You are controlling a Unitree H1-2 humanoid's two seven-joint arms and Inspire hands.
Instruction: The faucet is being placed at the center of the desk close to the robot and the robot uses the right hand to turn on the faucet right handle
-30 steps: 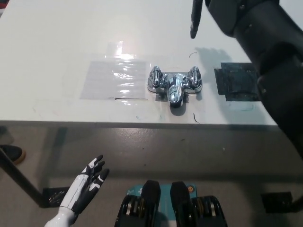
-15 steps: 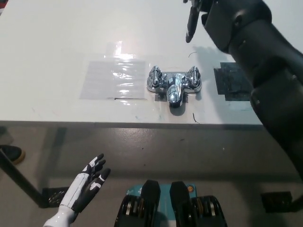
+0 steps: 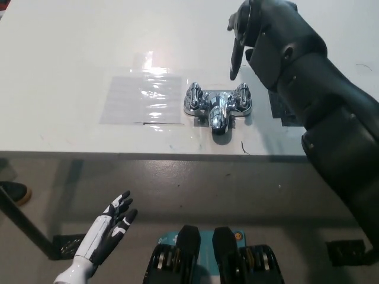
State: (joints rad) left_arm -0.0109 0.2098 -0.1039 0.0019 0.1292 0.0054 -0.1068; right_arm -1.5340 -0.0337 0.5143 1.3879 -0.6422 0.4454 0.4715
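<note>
Faucet [image 3: 217, 106] sits mid-desk, close to the near edge, spout [image 3: 218, 117] pointing at 6 o'clock toward the robot. Right handle [image 3: 243, 97] is at 3 o'clock of the spout, left handle [image 3: 194, 97] at 9.

Right robot hand [image 3: 260, 32] hovers above the desk [image 3: 71, 47] at about 1 o'clock of the faucet. It's empty, fingers [image 3: 235, 59] extended downward and not curled on anything, and it is apart from the handle. Left robot hand [image 3: 109, 231] is parked below the desk edge at 7 o'clock, fingers spread, holding nothing.

Step in hand, as I read it: approach, no contact yet. To do it well:
- come down onto the right handle from 12–1 o'clock and keep the fingertips off the spout
- wrap the handle before applying torque, since the chrome looks slick and a fingertip push will likely slip
- rotate about the handle's axis without dragging sideways. I can't tell how firmly the base is fixed.

Room: open desk at 12 and 1 o'clock, plenty for the descent. The gap between handle and spout is tight. Dark patch [image 3: 278, 109] at 3 o'clock is flat and partly hidden under the forearm. Clear film [image 3: 142, 97] at 9 o'clock is out of the way. The desk edge at 6 o'clock is near, so don't sweep that way.
</note>
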